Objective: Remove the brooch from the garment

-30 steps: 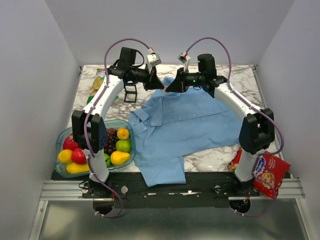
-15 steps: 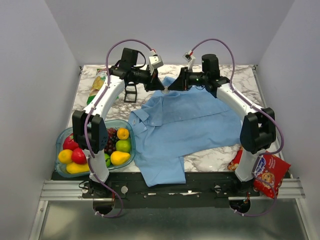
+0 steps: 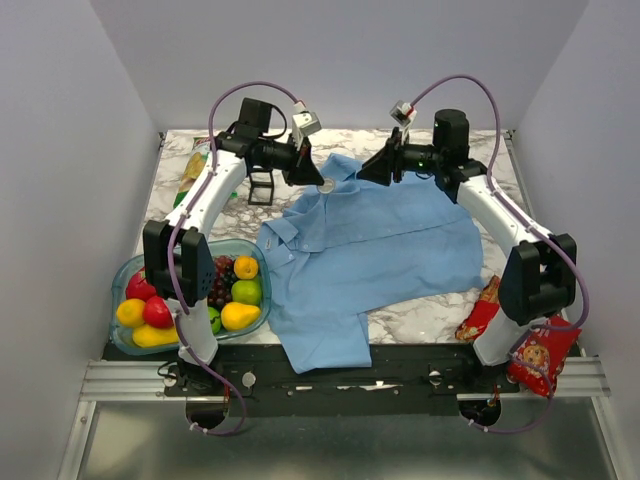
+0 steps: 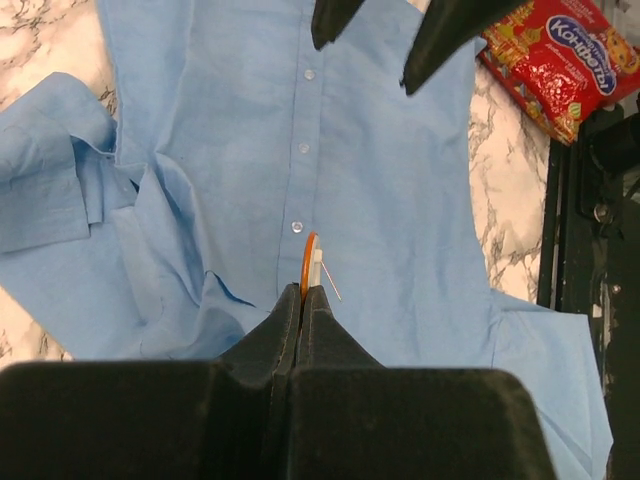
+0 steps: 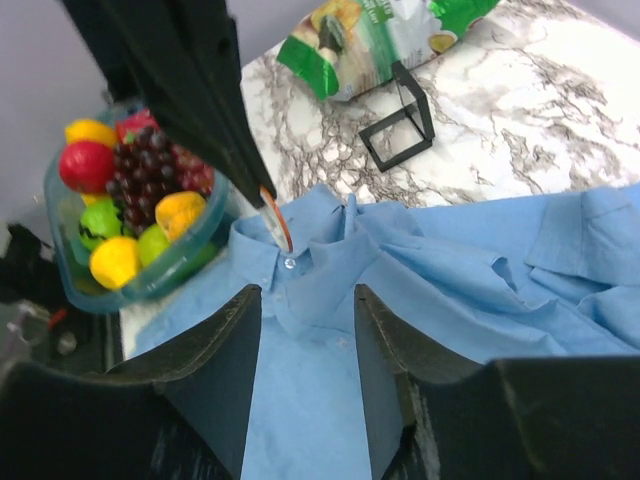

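The light blue shirt [image 3: 380, 240] lies spread on the marble table, collar to the far left. My left gripper [image 3: 318, 178] is shut on the brooch [image 4: 312, 262], a thin orange and white disc seen edge-on with a bare pin sticking out. It holds the brooch above the shirt's button front [image 4: 380, 180]. My right gripper [image 3: 372, 172] is open and empty, over the far edge of the shirt, a short way right of the left gripper. In the right wrist view the brooch [image 5: 275, 222] hangs from the left fingers [image 5: 235, 150], above the collar [image 5: 330, 260].
A teal bowl of fruit [image 3: 262, 262] stands at the near left. A black wire cube frame [image 3: 261, 187] and a green snack bag [image 3: 195, 170] lie at the far left. Red snack bags [image 3: 535, 350] lie at the near right edge.
My right gripper has drawn back to the right, away from the left gripper it met half a second ago. The left gripper has stayed in place with the brooch.
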`<state>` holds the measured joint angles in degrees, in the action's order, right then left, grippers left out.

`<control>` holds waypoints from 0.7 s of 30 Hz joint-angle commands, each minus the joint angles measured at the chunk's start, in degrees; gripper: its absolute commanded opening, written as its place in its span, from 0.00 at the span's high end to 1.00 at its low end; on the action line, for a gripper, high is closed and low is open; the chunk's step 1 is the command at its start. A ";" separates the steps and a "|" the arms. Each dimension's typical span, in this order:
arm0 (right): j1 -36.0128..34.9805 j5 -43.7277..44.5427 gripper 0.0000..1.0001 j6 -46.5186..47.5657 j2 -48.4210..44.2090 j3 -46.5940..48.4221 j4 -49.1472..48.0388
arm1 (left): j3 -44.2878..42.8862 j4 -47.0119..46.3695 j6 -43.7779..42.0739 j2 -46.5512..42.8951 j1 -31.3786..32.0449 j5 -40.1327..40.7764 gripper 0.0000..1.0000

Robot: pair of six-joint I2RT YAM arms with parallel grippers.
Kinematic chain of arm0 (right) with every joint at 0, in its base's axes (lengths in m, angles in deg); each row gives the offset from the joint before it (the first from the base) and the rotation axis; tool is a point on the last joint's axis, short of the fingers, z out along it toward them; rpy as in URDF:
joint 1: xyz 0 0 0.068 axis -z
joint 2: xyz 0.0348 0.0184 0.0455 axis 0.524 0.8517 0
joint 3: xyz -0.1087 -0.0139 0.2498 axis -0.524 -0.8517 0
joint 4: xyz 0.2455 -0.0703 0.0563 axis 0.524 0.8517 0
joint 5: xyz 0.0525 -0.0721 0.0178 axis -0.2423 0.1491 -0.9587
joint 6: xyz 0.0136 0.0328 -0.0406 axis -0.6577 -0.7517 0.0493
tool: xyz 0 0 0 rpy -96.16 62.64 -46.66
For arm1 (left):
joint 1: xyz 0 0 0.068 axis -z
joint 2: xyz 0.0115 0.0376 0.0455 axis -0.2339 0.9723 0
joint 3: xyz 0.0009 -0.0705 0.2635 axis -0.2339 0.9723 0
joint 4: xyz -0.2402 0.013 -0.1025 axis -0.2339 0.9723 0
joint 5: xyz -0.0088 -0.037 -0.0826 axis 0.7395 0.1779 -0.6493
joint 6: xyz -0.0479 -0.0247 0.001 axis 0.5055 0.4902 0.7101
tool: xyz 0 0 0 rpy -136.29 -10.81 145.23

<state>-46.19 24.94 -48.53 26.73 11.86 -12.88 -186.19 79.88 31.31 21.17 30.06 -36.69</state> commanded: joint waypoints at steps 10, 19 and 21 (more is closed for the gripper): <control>-1.67 -7.85 0.54 16.45 -0.68 0.29 -0.58 | 0.36 -11.48 17.91 -0.12 -1.15 -10.95 1.00; -2.90 -7.42 0.55 -1.91 0.46 -2.60 -12.95 | 3.35 -25.10 31.19 -0.47 -0.89 -11.13 1.00; -2.90 -6.99 0.56 -7.01 0.90 -3.40 -15.61 | 3.35 -25.90 31.63 -0.47 -0.72 -11.30 1.00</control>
<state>-48.92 18.61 -43.76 26.34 9.96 -19.48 -183.53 60.23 57.56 21.17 29.01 -45.68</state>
